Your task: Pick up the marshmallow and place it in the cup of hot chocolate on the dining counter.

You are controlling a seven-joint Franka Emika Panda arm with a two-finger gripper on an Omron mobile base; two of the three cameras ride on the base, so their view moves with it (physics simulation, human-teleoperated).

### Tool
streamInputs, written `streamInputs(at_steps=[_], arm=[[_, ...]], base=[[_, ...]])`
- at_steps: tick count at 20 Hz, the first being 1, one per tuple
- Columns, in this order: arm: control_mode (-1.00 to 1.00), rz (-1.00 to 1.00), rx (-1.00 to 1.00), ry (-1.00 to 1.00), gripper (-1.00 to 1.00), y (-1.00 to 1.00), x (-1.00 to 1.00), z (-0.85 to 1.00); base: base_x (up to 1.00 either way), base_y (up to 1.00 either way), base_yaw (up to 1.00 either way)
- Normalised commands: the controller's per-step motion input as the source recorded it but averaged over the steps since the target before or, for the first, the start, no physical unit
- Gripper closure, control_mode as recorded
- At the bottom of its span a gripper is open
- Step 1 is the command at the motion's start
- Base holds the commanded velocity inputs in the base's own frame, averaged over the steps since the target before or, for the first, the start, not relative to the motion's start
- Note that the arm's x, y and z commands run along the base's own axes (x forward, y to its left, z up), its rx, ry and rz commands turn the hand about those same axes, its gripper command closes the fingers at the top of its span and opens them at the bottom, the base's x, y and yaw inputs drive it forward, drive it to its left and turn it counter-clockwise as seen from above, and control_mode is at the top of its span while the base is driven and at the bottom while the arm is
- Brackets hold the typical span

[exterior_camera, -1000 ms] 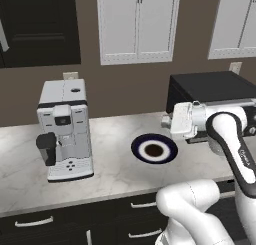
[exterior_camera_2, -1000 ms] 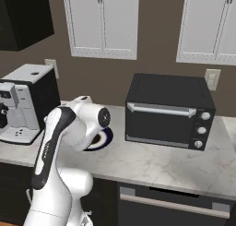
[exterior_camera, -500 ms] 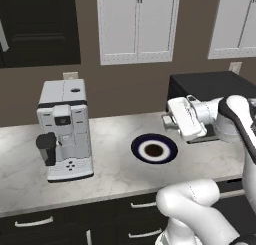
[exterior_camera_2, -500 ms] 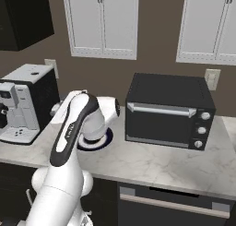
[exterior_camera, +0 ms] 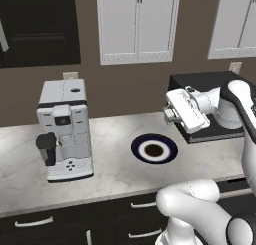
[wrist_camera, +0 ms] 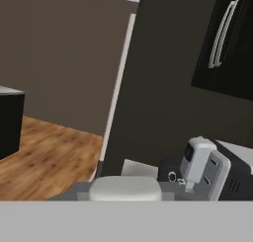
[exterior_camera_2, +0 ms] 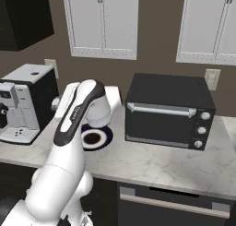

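Jaws: I cannot tell whether they are open or closed; in the hand view no fingertips show, and in the base views the hand's white body hides them.
Gripper (exterior_camera: 170,115): I see it held above the worktop, well over the plate's far right side, in front of the toaster oven's left end.
Plate (exterior_camera: 154,149): dark-blue rim, white ring, brown centre; it lies flat on the marbled worktop (exterior_camera: 115,164), with bare marble all round it.
Coffee machine (exterior_camera: 65,129): white, standing well to the left of the plate, with an open stretch of worktop between the two.
Toaster oven (exterior_camera_2: 168,110): black, door shut, just to the right of the plate and near the back wall.
Front edge: the worktop ends just in front of the plate, over dark drawers (exterior_camera: 37,222) with pale handles.
Marshmallow, cup, dining counter: I cannot find any of them from here.
Hand view: a dark tall cabinet (wrist_camera: 178,83), wood floor (wrist_camera: 44,152) to its left.
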Motion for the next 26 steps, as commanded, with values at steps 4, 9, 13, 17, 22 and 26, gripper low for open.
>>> streamInputs(at_steps=[4, 9, 13, 17, 22, 26], arm=[[-1.00, 0.00, 0.08, 0.04, 1.00, -0.09, 0.11, 0.00], [1.00, 0.00, 0.05, 0.02, 1.00, -0.09, 0.00, 0.00], [1.00, 0.00, 0.00, 0.00, 1.00, 0.00, 0.00, 0.00], [1.00, 0.00, 0.00, 0.00, 1.00, 0.00, 0.00, 0.00], [1.00, 0.00, 0.00, 0.00, 1.00, 0.00, 0.00, 0.00], [1.00, 0.00, 0.00, 0.00, 1.00, 0.00, 0.00, 0.00]], base=[[0.00, 0.00, 0.00], [-0.14, -0.26, 0.00], [-0.49, -0.36, 0.00], [-0.63, -0.21, -0.10], [-0.56, -0.34, -0.34], [-0.09, -0.05, -0.82]])
